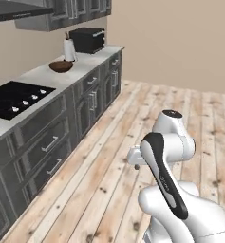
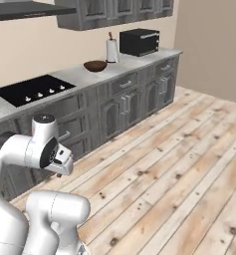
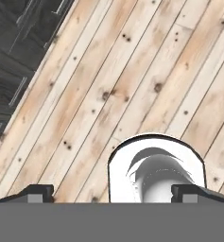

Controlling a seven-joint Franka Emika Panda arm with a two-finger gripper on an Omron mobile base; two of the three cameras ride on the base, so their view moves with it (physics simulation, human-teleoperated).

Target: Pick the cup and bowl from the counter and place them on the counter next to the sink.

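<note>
Bowl on bench, far ahead of my hand, well apart from it. White canister just beyond bowl; black toaster past that at bench end. Cooktop on bench, nearer my hand than bowl. My hand wide, holding nothing, tips far apart, pointing down at plank floor. Dark cabinets off to one side of my hand. Cup: can't make it out.

text: none legible | labels: none | signs: none
</note>
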